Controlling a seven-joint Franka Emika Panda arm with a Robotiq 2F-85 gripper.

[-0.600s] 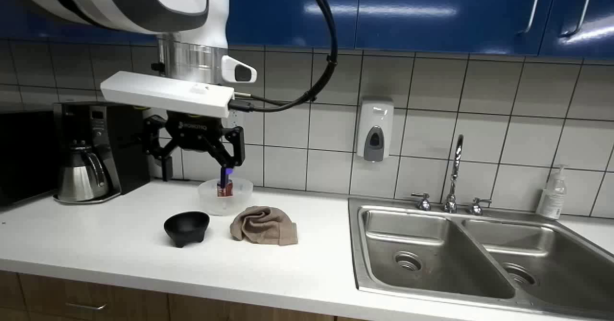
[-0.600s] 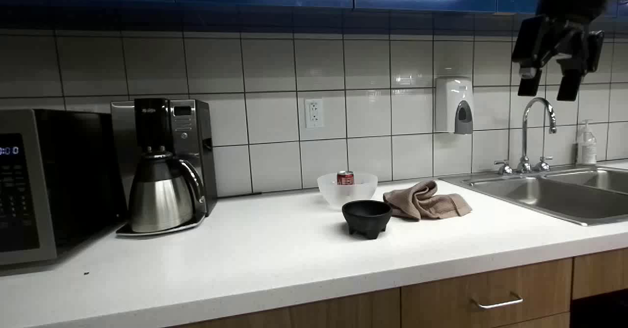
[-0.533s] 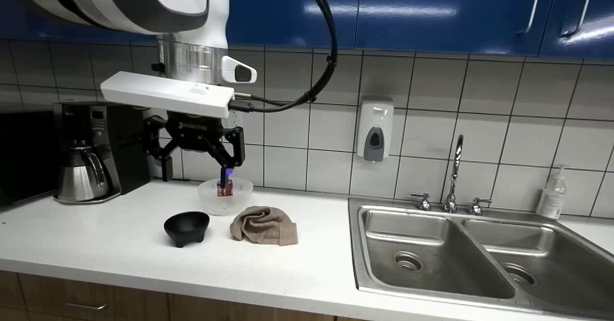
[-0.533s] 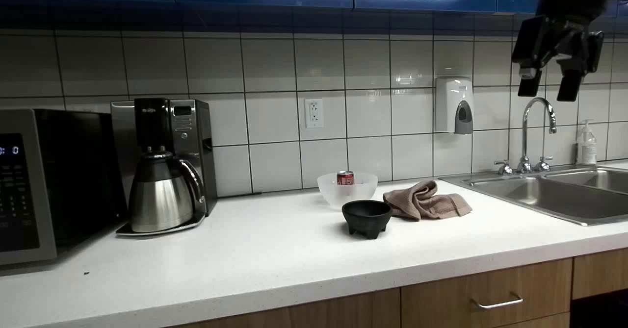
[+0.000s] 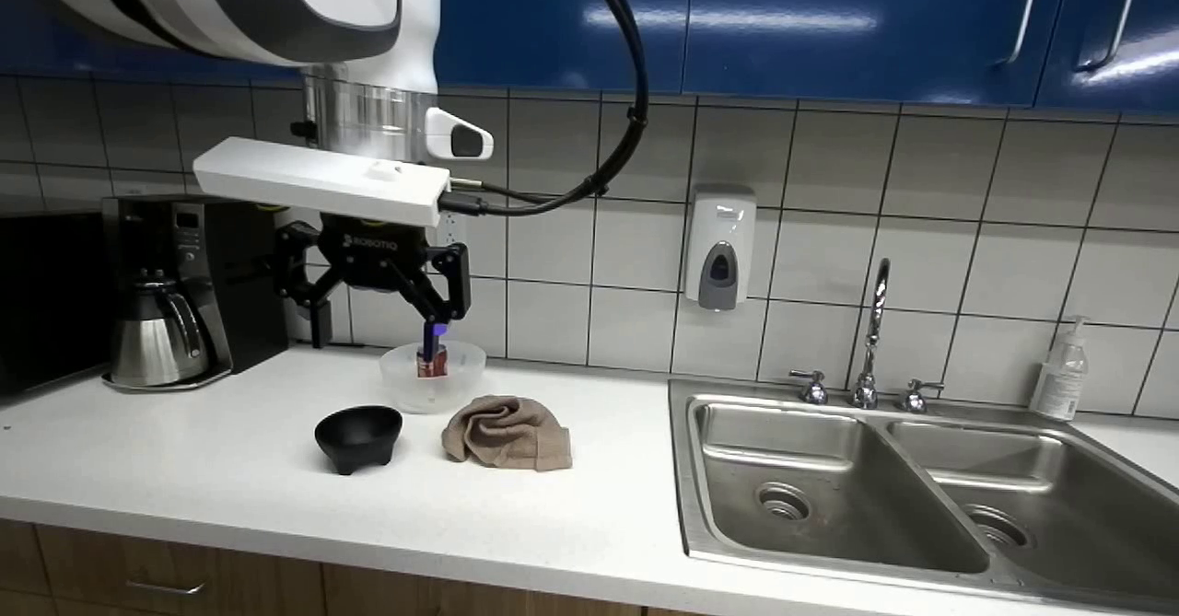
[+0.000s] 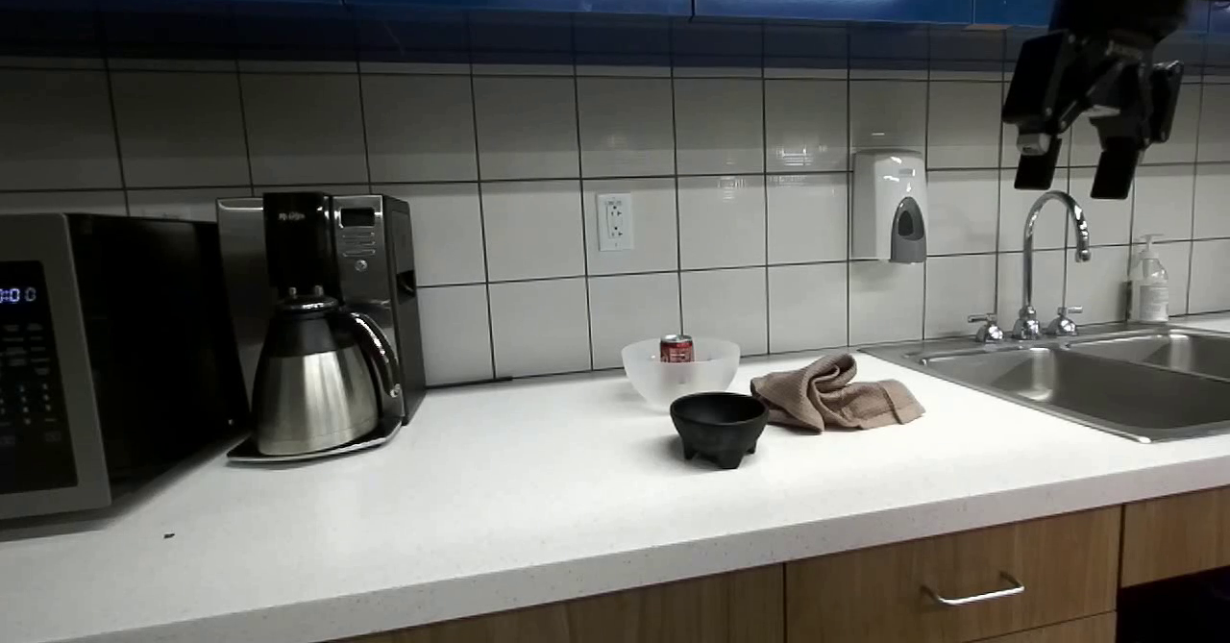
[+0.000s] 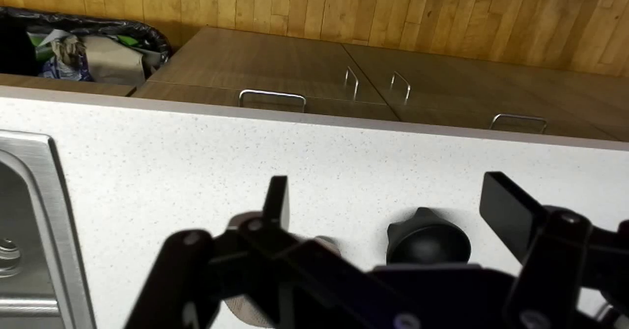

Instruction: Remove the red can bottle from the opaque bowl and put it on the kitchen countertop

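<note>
"Beginning with an exterior view: red can (image 6: 676,348) inside the frosted bowl (image 6: 673,385), seemingly upright, near the back edge of the countertop (image 6: 480,508). Silver top and upper label show over the near rim; the lower body blurs behind the bowl's cloudy side."

"Handling?"

"Guesswork, since nothing shows how full it is. Probably thin metal, smooth, apt to slip if damp. Full: fairly heavy for its size, stiff. Empty: light, quick to dent under a hard squeeze."

"Any grip on it?"

"None. In an exterior view the gripper (image 5: 376,340) hangs in the air, jaws well apart, nothing between them. It overlaps the can only along the line of sight; in both exterior views the can sits in the bowl."

"Best place to take hold?"

"Likely the upper body, just below the top, jaws on opposite sides. Lower down the bowl leaves little room. Moderate squeeze, then straight up past the rim, so the bowl isn't dragged."

"And the wrist view?"

"Jaws wide apart. Black bowl (image 7: 427,243) stands on the countertop beyond the gap between them; the front edge runs across higher up. Can out of sight here. The gripper probably needs to travel toward the back edge before coming down."
</note>
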